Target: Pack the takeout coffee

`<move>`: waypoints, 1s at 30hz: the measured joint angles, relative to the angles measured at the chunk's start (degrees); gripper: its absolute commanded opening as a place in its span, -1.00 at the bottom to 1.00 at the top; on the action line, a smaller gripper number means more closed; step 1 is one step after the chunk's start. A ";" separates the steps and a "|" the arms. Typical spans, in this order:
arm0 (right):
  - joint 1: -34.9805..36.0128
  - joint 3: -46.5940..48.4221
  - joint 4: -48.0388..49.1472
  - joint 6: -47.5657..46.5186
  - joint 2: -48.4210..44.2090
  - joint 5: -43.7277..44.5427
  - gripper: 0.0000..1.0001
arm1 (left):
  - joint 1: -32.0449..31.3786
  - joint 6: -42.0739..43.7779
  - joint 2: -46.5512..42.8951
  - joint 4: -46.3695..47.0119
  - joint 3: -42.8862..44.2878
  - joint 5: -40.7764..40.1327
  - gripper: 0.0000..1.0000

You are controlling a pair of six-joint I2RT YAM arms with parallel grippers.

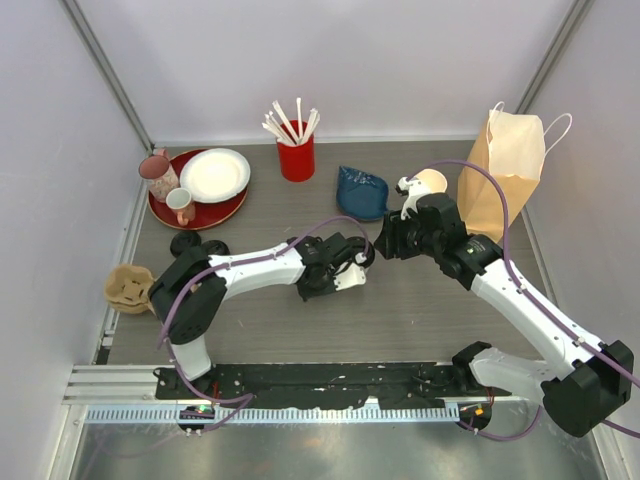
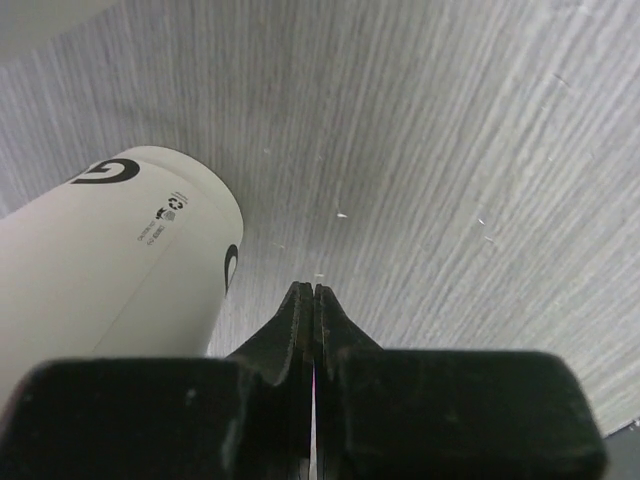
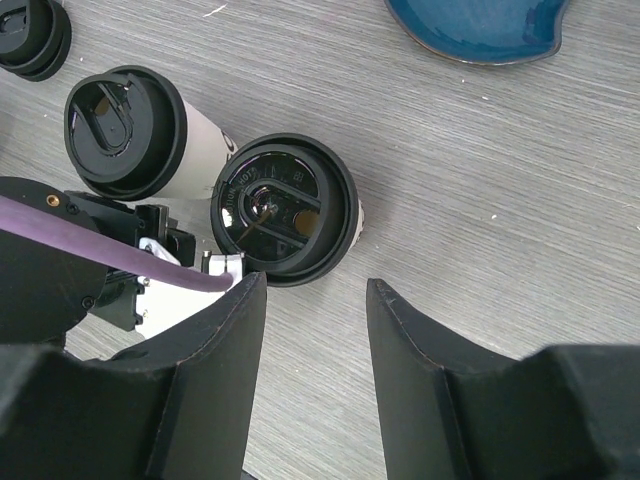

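Observation:
Two cream-white takeout cups with black lids stand upright side by side in the right wrist view, one [image 3: 125, 130] farther left and one [image 3: 285, 210] just beyond my right gripper's fingertips. In the top view one lid [image 1: 366, 254] partly shows, between the two wrists, and the other's edge peeks out behind my left wrist. My right gripper [image 3: 315, 290] is open and empty, hovering over the table beside the nearer cup; it also shows in the top view [image 1: 386, 243]. My left gripper [image 2: 314, 290] is shut and empty, with a cup's wall [image 2: 110, 260] just to its left; it also shows in the top view [image 1: 345, 264].
A brown paper bag [image 1: 510, 170] stands at the back right, with a lidless cream cup [image 1: 432, 182] and a blue bowl [image 1: 360, 192] beside it. A red straw holder [image 1: 296, 156], a red tray [image 1: 205, 214], spare black lids [image 1: 198, 245] and a cardboard cup carrier [image 1: 128, 287] are also there.

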 measured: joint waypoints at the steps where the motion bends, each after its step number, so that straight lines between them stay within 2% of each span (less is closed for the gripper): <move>1: 0.00 0.00 0.00 -0.04 0.00 0.00 0.00 | 0.00 0.26 0.13 0.76 -0.13 -0.44 -1.00; 23: 0.00 0.00 -0.85 -0.37 -0.02 0.42 -0.01 | 3.30 3.65 2.19 11.08 -1.60 -6.34 -1.00; 30: 0.00 0.00 -1.22 -0.39 -0.46 0.42 -0.01 | 4.48 5.03 5.05 14.25 0.63 -7.21 -1.00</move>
